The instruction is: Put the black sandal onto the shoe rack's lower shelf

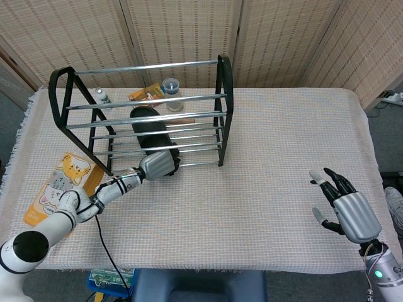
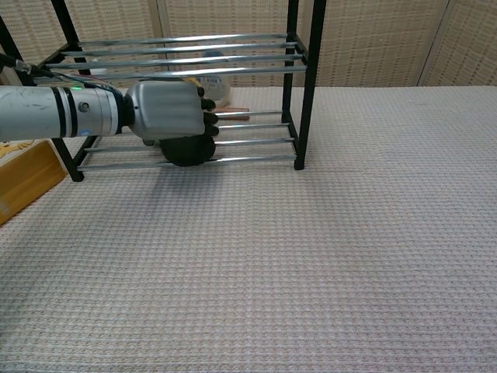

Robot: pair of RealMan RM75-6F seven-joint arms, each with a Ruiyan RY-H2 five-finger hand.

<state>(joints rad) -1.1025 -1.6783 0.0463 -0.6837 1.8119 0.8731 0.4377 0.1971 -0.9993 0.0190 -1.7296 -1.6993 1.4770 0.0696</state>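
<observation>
While lying crosswise over the lower bars of the shoe rack [image 1: 221, 113], black sandal [image 1: 148, 131] sits toe inward, heel end at the front rail, nearly all of it on the shelf. Left hand [image 1: 158, 166] wrapped around that heel end, fingers [image 2: 208, 116] curled over the dark rounded edge in the chest view; clamped on the sandal, as far as can be judged. Right hand [image 1: 347, 209] hovering well apart over the tabletop [image 1: 277, 151], fingers spread, holding nothing.

Probably light: foam or rubber by the matte look, easy to lift from one end. Likely somewhat flexible, so a grip at the heel alone could let the toe sag between the bars. Surface looks grippy rather than slick, little risk of slipping. Not fragile.

Best hold seems to be across the heel where the sole is thickest, or pinched at the sides mid-length. Shelf is only thin rods with gaps, so should rest across several bars before release. Rack looks light too; a hard shove may slide it across the cloth.
</observation>
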